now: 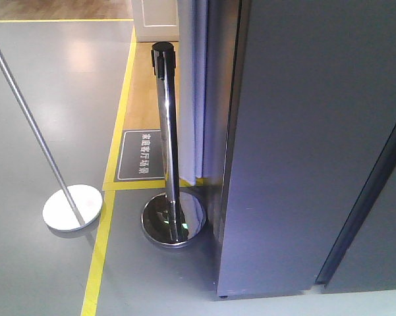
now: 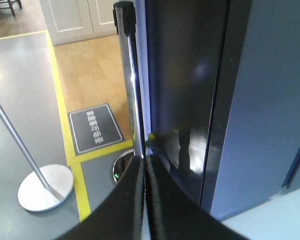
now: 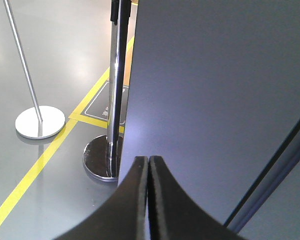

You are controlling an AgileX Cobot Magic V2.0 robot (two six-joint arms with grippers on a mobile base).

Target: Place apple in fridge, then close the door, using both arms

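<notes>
We see no apple in any view. Both the left gripper [image 2: 146,200] and right gripper [image 3: 148,200] have jaws pressed together, holding nothing. The fridge [image 1: 303,131] fills the right, its door [image 3: 209,90] dark grey and apparently shut. An apple should be firm, smooth and bruisable; we'd grip its widest part.

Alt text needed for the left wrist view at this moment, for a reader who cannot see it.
The left gripper, its black fingers pressed together and empty, points at the dark grey fridge. A chrome stanchion post stands just left of the fridge, with a grey floor sign framed by yellow floor tape behind it. No apple is visible.
</notes>
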